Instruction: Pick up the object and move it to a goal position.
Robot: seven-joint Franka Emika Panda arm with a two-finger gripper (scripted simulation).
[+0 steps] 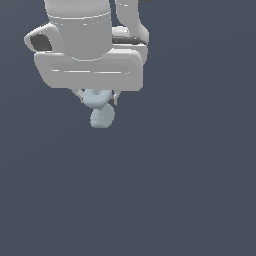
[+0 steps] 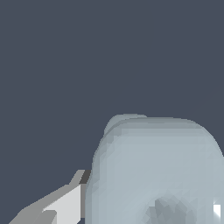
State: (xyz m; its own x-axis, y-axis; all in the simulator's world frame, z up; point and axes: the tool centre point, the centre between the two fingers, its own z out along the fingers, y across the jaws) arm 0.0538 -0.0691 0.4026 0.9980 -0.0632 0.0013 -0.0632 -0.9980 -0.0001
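The exterior view shows the white arm entering from the top of the frame, its broad gripper (image 1: 98,98) body filling the upper left area against a plain dark blue-grey background. Directly beneath that body sits the object (image 1: 101,114), a small pale blue-grey piece. Its upper, disc-like part lies between the two short fingers (image 1: 80,95), which are only partly visible at either side of it. Its rounded lobe hangs below the fingertips, clear of the gripper.

In the wrist view the object (image 2: 153,166) fills much of the frame at close range, with a darker recess, apparently its hole, visible near the picture's edge. One grey-and-white finger (image 2: 61,203) stands right against the object's side; the other finger is hidden apart from a small white patch.

The fingers appear closed onto the object's disc end, gripping it. No supporting surface can be distinguished under the object in either view.
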